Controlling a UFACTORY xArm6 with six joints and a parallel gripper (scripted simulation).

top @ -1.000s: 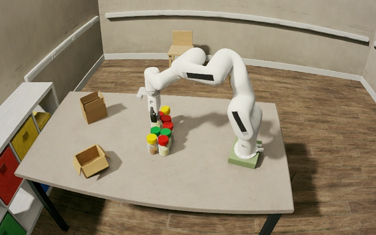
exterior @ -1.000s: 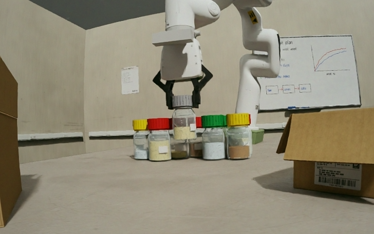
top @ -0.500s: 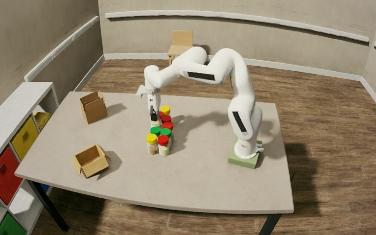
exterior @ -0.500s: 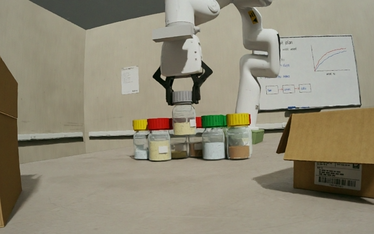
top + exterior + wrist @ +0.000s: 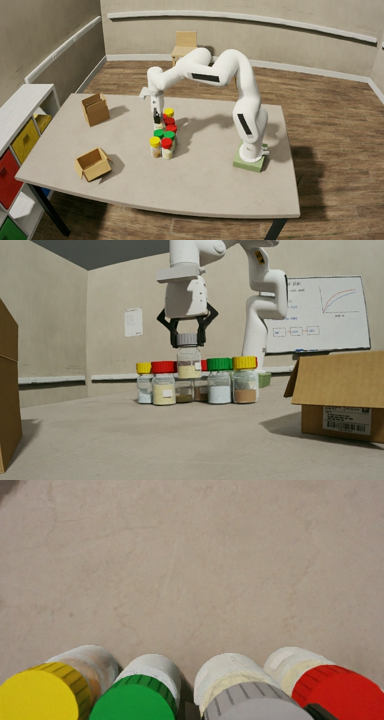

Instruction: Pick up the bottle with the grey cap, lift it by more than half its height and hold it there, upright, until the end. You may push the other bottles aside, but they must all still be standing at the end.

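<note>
The bottle with the grey cap (image 5: 188, 358) (image 5: 240, 690) (image 5: 158, 125) is a clear glass jar with pale yellow powder. My gripper (image 5: 186, 337) (image 5: 156, 117) is shut on its grey cap and holds it upright above the table, its base about level with the other bottles' caps. Below and around it stand the other bottles, all upright: a red-capped one (image 5: 163, 382) (image 5: 330, 690), a green-capped one (image 5: 218, 380) (image 5: 135, 700), a yellow-capped one (image 5: 245, 378) (image 5: 45, 692) and a small yellow-capped one (image 5: 143, 381). More red-capped bottles stand behind, partly hidden.
An open cardboard box (image 5: 92, 164) (image 5: 339, 394) lies at the table's front left and another box (image 5: 95, 108) (image 5: 8, 387) stands at the back left. The arm's green base (image 5: 249, 162) is on the right. A shelf with coloured bins (image 5: 16, 135) stands left of the table.
</note>
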